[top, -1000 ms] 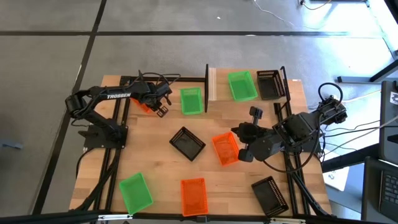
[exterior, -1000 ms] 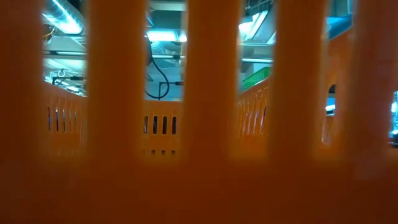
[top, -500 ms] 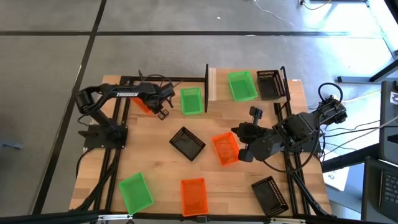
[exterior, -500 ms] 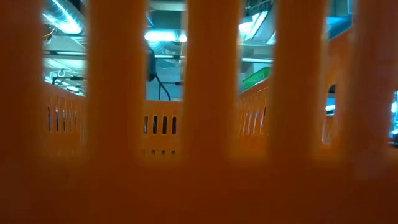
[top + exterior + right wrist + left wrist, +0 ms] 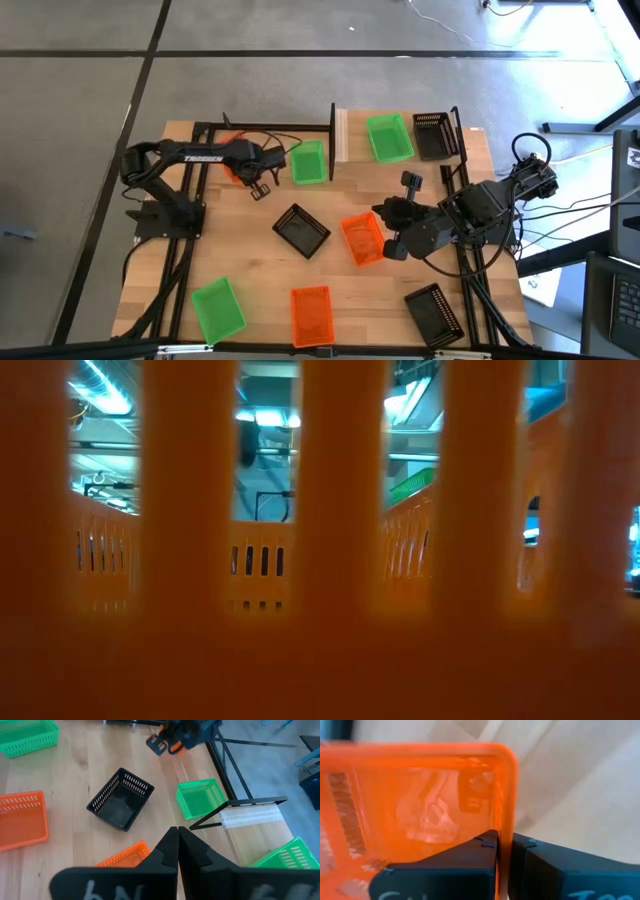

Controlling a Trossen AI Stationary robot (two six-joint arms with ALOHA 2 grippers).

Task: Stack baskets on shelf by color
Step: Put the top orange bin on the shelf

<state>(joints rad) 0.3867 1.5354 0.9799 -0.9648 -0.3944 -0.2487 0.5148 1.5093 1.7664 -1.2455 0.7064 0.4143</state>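
Now clamping an orange plastic mesh basket's (image 5: 420, 805) rim, left claw (image 5: 262, 183) is sitting over the wooden surface (image 5: 250, 270) (right claw (image 5: 392, 232) clenched, idle).

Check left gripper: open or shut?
Shut: left gripper fingers pinch the orange basket wall between them.

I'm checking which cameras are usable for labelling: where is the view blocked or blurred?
Low view: an orange basket against the lens fills it, bars blurred. Left wrist view: the gripped orange basket is close and soft. High view: clear.
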